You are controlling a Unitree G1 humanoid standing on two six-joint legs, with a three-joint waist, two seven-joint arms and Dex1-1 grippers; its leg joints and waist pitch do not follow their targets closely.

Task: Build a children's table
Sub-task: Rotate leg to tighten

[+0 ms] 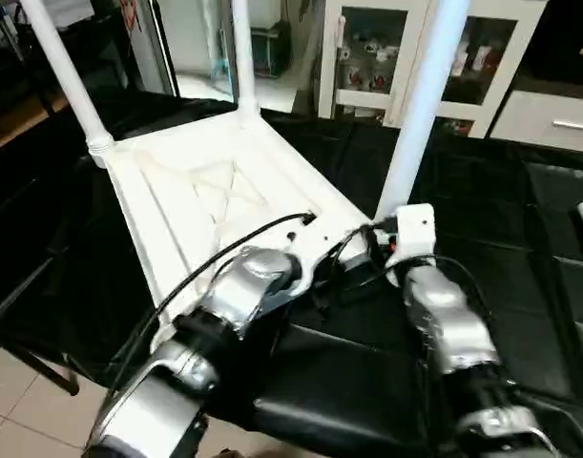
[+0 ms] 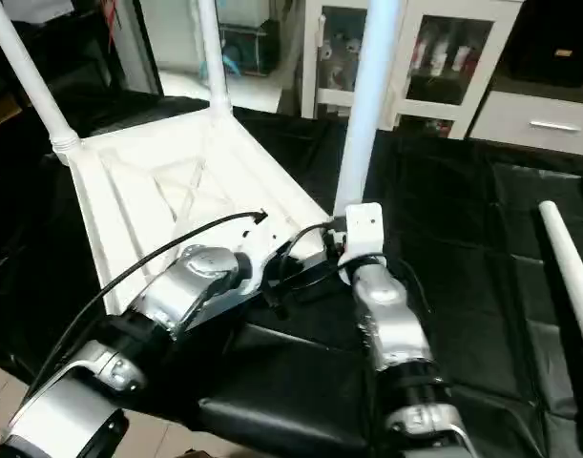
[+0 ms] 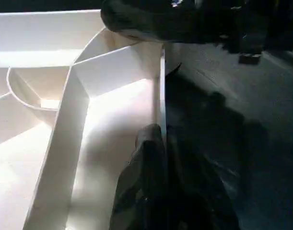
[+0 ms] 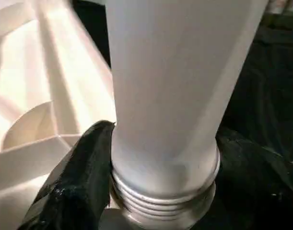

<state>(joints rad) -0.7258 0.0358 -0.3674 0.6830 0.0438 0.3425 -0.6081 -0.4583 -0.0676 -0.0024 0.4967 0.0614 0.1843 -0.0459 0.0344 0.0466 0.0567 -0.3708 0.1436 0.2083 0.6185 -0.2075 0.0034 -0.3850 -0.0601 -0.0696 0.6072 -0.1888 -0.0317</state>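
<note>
The large black-draped work table [image 1: 520,286] carries the white plastic rectangular tabletop [image 1: 205,191], laid X-ribbed underside up, left of centre. Three white tube legs stand in its sockets; a fourth [image 2: 568,258] lies at the right. The near-right leg [image 1: 420,105] is clasped low by the right gripper [image 4: 156,163], apparently being seated; release comes next. The left gripper [image 3: 158,143] is pinched shut on the tabletop's near rim. No writing is legible.
</note>
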